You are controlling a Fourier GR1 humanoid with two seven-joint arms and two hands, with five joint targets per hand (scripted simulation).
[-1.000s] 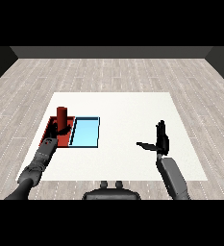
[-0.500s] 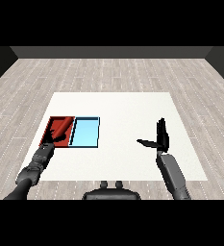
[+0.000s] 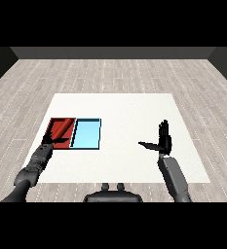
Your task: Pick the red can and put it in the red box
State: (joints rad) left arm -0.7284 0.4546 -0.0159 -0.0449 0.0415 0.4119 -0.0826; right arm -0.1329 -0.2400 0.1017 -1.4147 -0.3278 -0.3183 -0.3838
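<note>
Now the left hand [image 3: 53, 140] is resting at the near edge of the red tray [image 3: 62, 127].

From where I am standing, its fingers are looking relaxed and are holding nothing. The red can is lying on its side on the tray's red floor just beyond this hand, so its axis is horizontal. The right hand [image 3: 162, 141] is hanging open and upright, well apart, far to the other side of the light blue tray [image 3: 87, 133]; the left one is nearer.

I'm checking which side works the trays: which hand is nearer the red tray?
Left. The left hand reaches over the red tray at its near edge, beside the light blue tray. The right hand hangs far off over the table's right half.
</note>
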